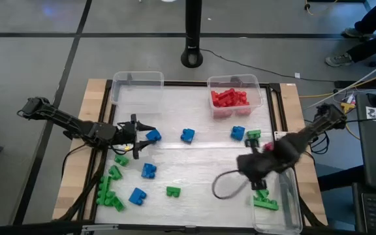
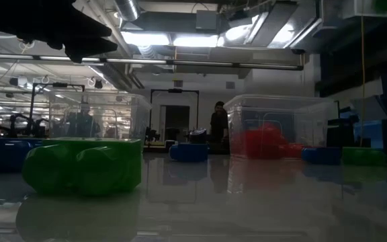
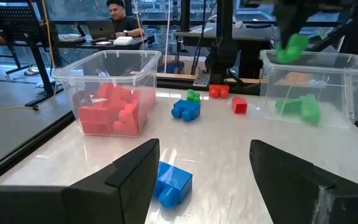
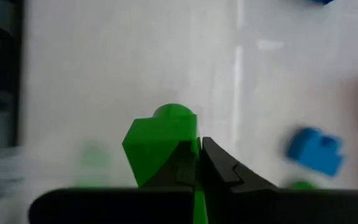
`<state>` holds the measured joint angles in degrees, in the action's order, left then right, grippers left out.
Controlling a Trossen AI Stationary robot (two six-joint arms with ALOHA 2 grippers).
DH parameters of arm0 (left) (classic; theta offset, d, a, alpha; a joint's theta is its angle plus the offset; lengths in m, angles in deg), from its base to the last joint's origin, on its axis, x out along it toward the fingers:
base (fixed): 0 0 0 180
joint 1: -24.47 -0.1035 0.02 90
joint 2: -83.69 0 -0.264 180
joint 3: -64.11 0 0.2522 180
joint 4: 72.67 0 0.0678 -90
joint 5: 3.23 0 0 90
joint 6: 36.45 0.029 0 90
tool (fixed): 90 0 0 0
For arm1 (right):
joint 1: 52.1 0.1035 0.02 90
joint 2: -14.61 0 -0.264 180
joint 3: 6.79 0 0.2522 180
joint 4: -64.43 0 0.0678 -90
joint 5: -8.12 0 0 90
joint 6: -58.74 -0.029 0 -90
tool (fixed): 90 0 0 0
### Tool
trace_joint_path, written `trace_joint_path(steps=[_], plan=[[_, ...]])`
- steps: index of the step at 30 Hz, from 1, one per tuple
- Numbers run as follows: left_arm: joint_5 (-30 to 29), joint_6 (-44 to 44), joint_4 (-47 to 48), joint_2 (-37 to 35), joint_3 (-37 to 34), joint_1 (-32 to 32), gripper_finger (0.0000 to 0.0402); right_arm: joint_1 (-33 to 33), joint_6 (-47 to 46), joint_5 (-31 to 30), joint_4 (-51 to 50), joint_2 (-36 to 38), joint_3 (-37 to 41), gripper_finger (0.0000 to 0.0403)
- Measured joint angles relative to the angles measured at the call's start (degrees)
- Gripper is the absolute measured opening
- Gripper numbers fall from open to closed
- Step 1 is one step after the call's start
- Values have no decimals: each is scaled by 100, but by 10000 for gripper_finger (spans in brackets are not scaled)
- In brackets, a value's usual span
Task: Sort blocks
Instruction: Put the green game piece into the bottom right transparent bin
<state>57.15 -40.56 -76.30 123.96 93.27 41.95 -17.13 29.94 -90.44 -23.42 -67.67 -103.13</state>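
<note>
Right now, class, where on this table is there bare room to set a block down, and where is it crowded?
Free: the middle strip between the blue block and the lone green block, and the patch between the empty bin and the red-block bin. Crowded: the corner of green blocks under the left gripper.

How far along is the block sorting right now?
Red blocks fill one bin and a few green ones lie in the right bin. The right gripper is shut on a green block; the open left gripper is at a blue block. Several blues and greens remain loose.
</note>
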Motion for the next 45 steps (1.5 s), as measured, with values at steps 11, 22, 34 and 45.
trace_joint_path(steps=[11,22,34,45], plan=[[0,2,-19,0,0,4,239,2007,-3564,-141,-282,106,275,10],[0,4,-137,0,0,4,239,2504,-5198,271,142,104,1324,55],[0,-25,-124,0,0,4,239,1962,-4713,1135,168,451,1338,242],[0,-66,-124,0,0,4,239,81,-2741,884,-135,1047,1335,264]])
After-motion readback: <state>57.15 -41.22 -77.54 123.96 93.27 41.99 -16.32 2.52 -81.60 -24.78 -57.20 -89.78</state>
